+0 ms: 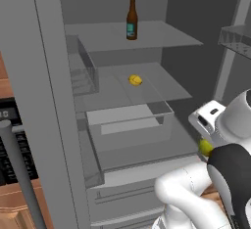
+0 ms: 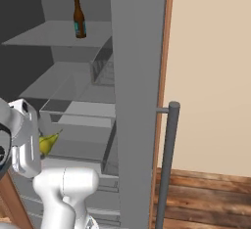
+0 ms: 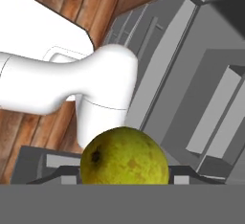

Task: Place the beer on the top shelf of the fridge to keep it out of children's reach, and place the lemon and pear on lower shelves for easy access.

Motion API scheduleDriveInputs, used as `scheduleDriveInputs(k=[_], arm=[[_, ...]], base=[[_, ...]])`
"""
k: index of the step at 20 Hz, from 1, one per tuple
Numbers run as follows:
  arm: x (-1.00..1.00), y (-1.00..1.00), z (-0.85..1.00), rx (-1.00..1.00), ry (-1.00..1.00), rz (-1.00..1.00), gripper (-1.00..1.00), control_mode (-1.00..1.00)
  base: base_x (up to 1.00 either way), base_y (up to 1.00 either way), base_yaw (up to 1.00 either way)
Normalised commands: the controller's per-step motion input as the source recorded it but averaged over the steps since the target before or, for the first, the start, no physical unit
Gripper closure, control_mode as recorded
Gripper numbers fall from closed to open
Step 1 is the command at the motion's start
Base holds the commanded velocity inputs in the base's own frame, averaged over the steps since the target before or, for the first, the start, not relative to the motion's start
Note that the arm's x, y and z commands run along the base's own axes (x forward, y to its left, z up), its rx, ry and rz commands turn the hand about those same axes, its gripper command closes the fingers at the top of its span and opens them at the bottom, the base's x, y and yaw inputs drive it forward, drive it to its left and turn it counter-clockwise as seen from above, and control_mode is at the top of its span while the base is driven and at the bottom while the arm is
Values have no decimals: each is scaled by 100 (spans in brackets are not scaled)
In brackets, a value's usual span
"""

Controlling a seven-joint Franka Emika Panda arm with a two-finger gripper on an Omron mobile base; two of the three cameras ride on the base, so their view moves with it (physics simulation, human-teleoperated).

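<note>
Tool (image 3: 124, 179) grips the pear (image 3: 124, 156) between its fingers, low outside the open fridge (image 1: 54, 101), whose lower shelves (image 1: 147, 149) lie toward ten o'clock in the left base view, beneath the lemon (image 1: 135, 80).

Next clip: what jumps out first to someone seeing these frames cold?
The open fridge, with the beer standing upright alone on the top shelf. One shelf below lies the lemon. In the hand view the pear looms large between the fingers of the gripper, held low in front of the fridge's drawers.
</note>
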Motion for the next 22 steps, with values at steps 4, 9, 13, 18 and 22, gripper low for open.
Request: scheduleDriveInputs(k=[4, 9, 13, 18, 22], arm=[[17, 0, 0, 0, -2, 0, 100, -100], [25, 7, 0, 0, -2, 7, 100, -100], [48, 27, 0, -1, 0, 9, 100, -100], [63, 24, 0, -3, 0, 7, 100, -100], [58, 8, 0, -2, 0, 4, 100, -100]], base=[[0, 0, 0], [0, 0, 0], [0, 0, 0], [0, 0, 0], [0, 0, 0]])
